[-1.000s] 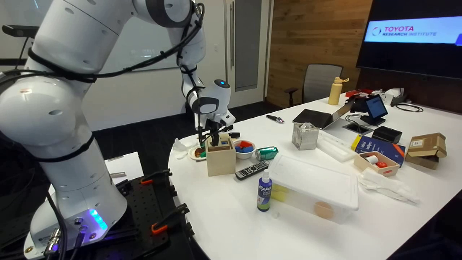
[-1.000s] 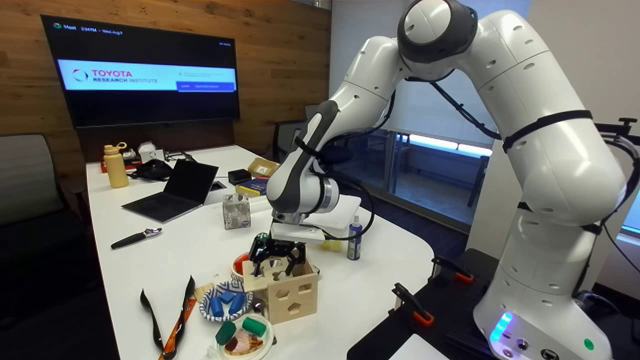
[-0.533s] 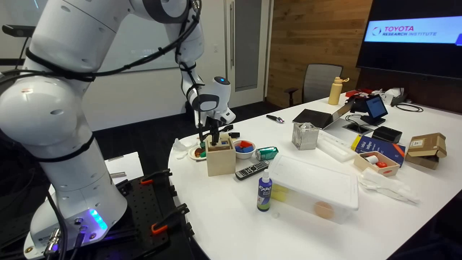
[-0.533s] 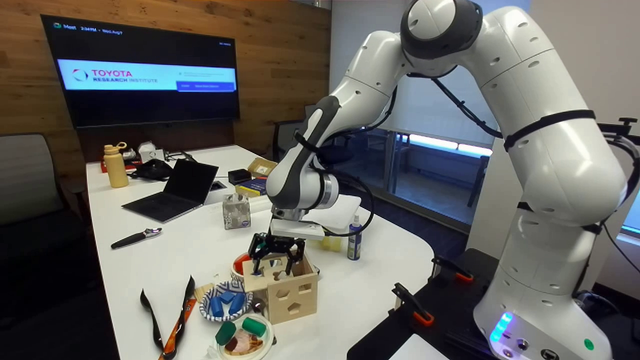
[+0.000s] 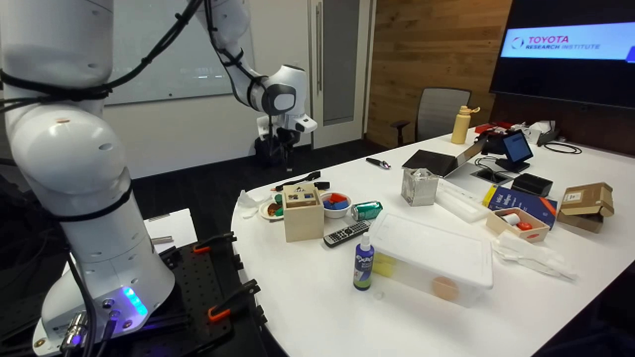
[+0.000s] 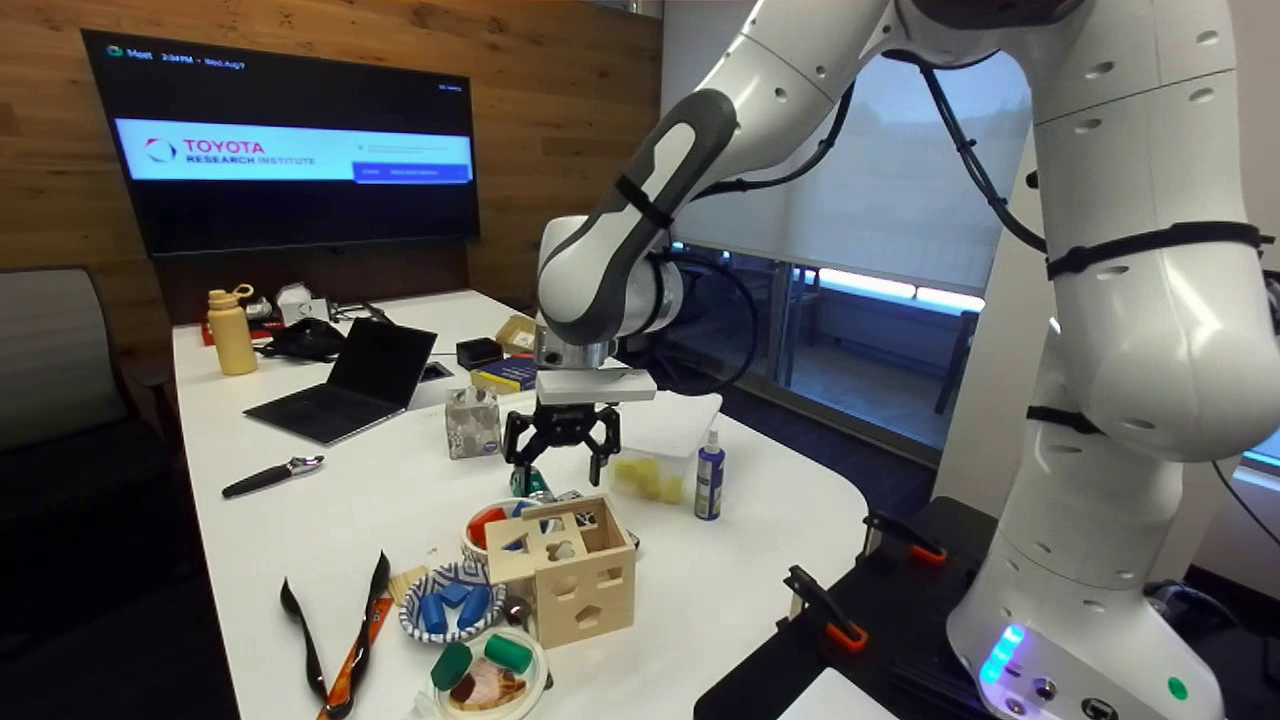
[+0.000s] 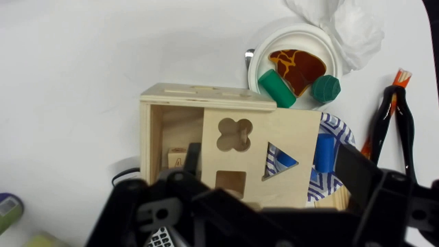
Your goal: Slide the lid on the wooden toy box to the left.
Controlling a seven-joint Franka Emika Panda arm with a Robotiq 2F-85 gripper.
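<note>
The wooden toy box (image 5: 303,223) stands on the table, and it also shows in an exterior view (image 6: 612,605) with shape holes in its side. The lid (image 7: 260,132) is a flat pale panel with clover, square and triangle cut-outs. It sits partly off the box (image 7: 205,103) and overhangs a patterned bowl on the right of the wrist view. An open strip at the box's left there shows a small lettered wooden block (image 7: 177,158) inside. My gripper (image 6: 560,478) is open and empty, raised above the box. In the wrist view its fingers (image 7: 269,157) show either side of the lid.
The patterned bowl (image 6: 408,612) with blue blocks and a plate (image 6: 537,690) with green blocks and toy meat are close beside the box. A white bowl (image 5: 336,213), green can (image 5: 367,210), remote (image 5: 346,234), spray bottle (image 5: 363,265) and clear bin (image 5: 431,243) stand near. Tongs (image 6: 362,620) lie beyond the bowl.
My gripper was down at the lid with its fingertips at the panel; it has risen well above the box, with the whole arm lifted. The lid and box look unmoved.
</note>
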